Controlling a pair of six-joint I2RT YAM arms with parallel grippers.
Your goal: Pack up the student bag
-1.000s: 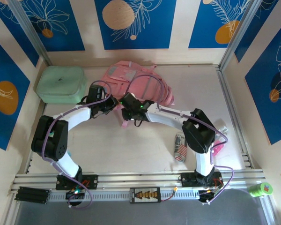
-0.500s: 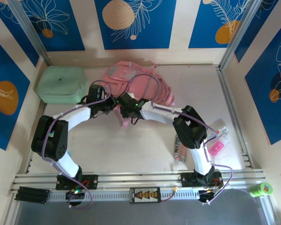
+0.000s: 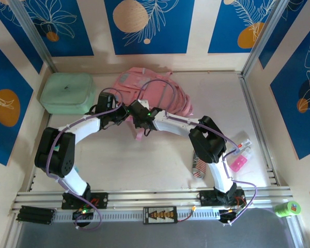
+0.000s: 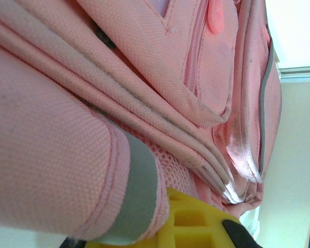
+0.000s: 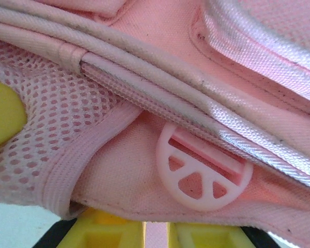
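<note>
The student bag [image 3: 163, 93], soft and pink, lies at the back middle of the table. My left gripper [image 3: 122, 114] is at its near left edge, shut, with a pink strap end with a grey band [image 4: 129, 186] lying over its yellow finger [image 4: 196, 222]. My right gripper [image 3: 140, 118] is just to its right at the bag's near edge. Its yellow fingers [image 5: 108, 235] stand almost together with a narrow pink strip of the bag [image 5: 156, 236] showing between them. A round pink plastic buckle [image 5: 204, 173] sits just above them, beside mesh fabric [image 5: 46, 119].
A mint green case [image 3: 67, 93] stands at the back left. A striped can [image 3: 198, 166] lies half under my right arm, and a pink bottle [image 3: 238, 158] lies right of it. A green tape roll [image 3: 288, 208] sits beyond the front rail at the right.
My right arm has shifted slightly at the bag's near edge, its elbow swinging left and uncovering the pink bottle. Its jaws have narrowed over the pink strip. The left arm has stayed put.
</note>
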